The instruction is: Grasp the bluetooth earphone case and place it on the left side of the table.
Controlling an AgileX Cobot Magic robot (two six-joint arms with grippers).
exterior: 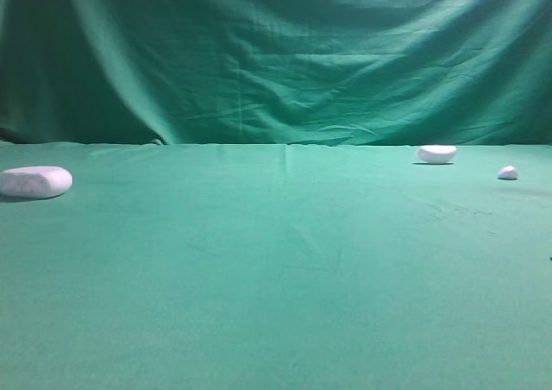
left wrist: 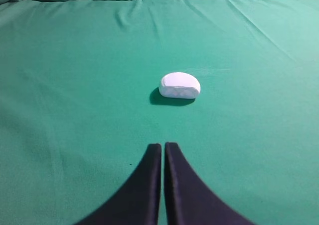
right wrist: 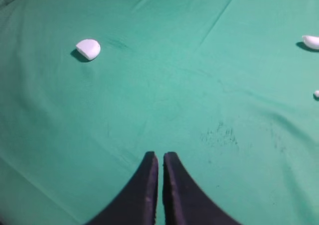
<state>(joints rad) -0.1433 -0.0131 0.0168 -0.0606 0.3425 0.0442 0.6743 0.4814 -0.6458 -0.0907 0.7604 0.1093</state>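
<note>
Left claw (left wrist: 163, 146) is clenched, its dark fingers pressed together with nothing between them, hanging over bare cloth. Right claw (right wrist: 160, 155) is clenched too, tips meeting and empty. Neither claw shows in the high view. The table (exterior: 285, 286), smooth green cloth with a faint centre crease, fills the lower part of that view, and a darker green curtain (exterior: 285, 53) hangs in deep folds behind it at 12 o'clock. The bluetooth earphone case (exterior: 34, 182) lies flat at the far 9 o'clock edge, apart from both claws. A smaller white half-oval piece (exterior: 436, 154) sits at 2 o'clock, with a tiny white pebble (exterior: 508, 172) near it toward 3 o'clock
</note>
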